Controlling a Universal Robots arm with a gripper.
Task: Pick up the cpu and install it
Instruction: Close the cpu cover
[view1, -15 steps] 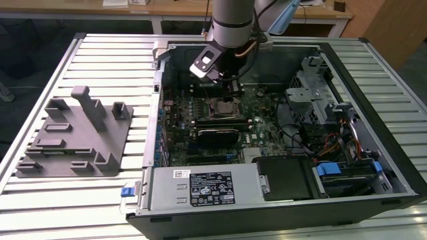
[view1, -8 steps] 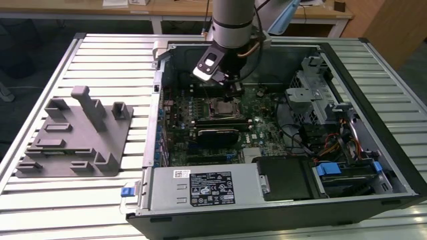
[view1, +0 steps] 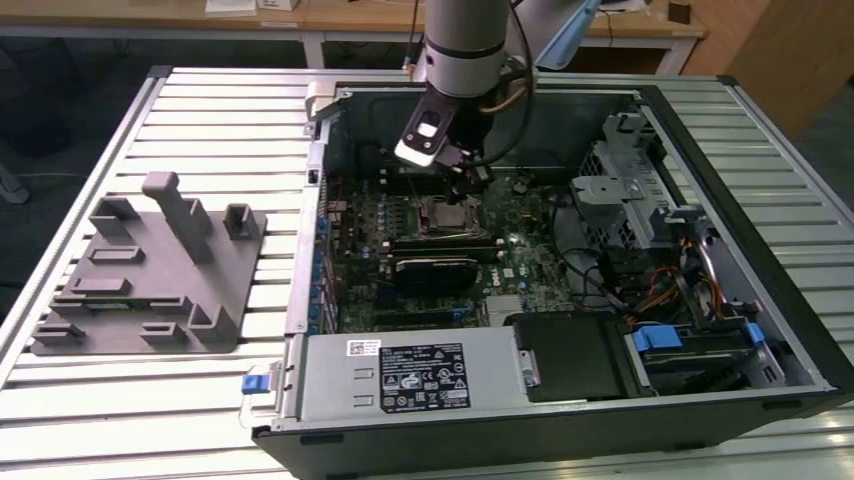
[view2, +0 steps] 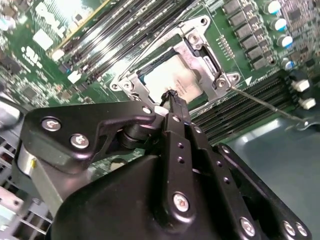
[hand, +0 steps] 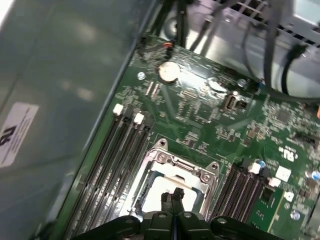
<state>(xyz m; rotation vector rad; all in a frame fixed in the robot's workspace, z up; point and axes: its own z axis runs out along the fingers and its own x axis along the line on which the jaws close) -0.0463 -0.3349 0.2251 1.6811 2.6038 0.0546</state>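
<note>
"Reporting on the chip first," says the inspector. "The cpu (view2: 167, 77) lies flat inside the silver socket frame (view2: 199, 24) on the motherboard (hand: 200, 115), pale top upward, within the open computer case (view1: 534, 445). It sits square to the frame on the sides that show."

"And the claw?" asks the supervisor.

"The gripper (view2: 172, 95) hangs directly over the chip in both wrist views. Its fingers are pressed together with nothing between them, so it carries no load. The tip is very close to the cpu's top, but whether it touches cannot be told from these angles."

"Status of the job?"

"Pick-up and carry are judged complete. The cpu is in its seat, well apart from the grey plastic tray (view1: 147, 290), which stands outside the case at the exterior view's left. Placement appears done. Securing is another matter. A thin wire lever (view2: 265, 103) stands away from the frame, across the memory slots (hand: 112, 165). This suggests the retention is not latched, though the view is poor there. Item outstanding, on that reading: the socket is not yet locked over the chip."
</note>
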